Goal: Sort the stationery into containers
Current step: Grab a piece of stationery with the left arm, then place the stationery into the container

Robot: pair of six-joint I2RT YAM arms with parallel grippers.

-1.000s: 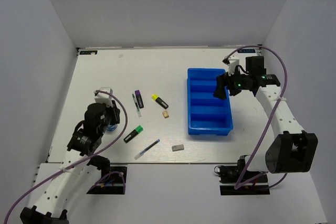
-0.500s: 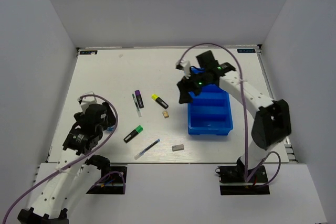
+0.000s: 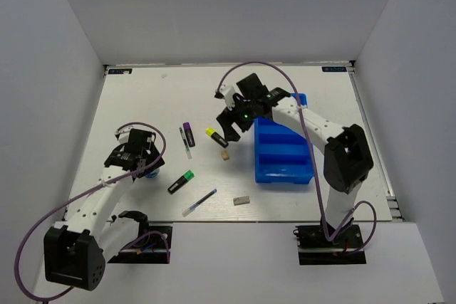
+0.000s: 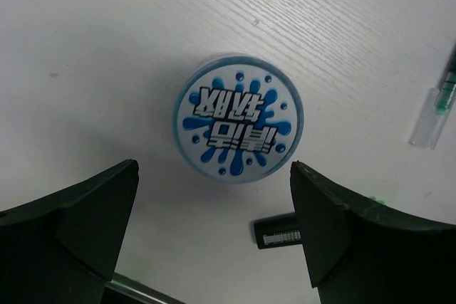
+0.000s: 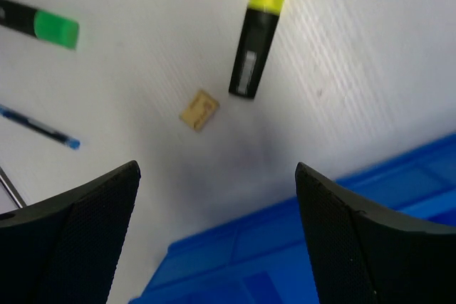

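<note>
The round blue-white disc [image 4: 239, 126] lies flat on the white table, just ahead of my open left gripper [image 4: 214, 169], untouched; from above it peeks out beside that gripper [image 3: 144, 164]. My right gripper [image 3: 229, 126] hovers open and empty left of the blue tray [image 3: 283, 178], over the yellow highlighter [image 5: 258, 30] and tan eraser [image 5: 199, 110]. The purple highlighter [image 3: 188, 133], white pen [image 3: 184, 143], green highlighter [image 3: 182, 181], blue pen [image 3: 199, 203] and grey eraser [image 3: 242, 201] lie loose on the table.
The tray's compartments that show hold nothing; the right arm covers its far left corner. White walls close in the table on three sides. A black highlighter end [image 4: 276, 230] lies close by the left gripper's right finger.
My left gripper has opened above the disc and shifted slightly. The right arm has swung left from over the tray to the yellow highlighter and tan eraser.
</note>
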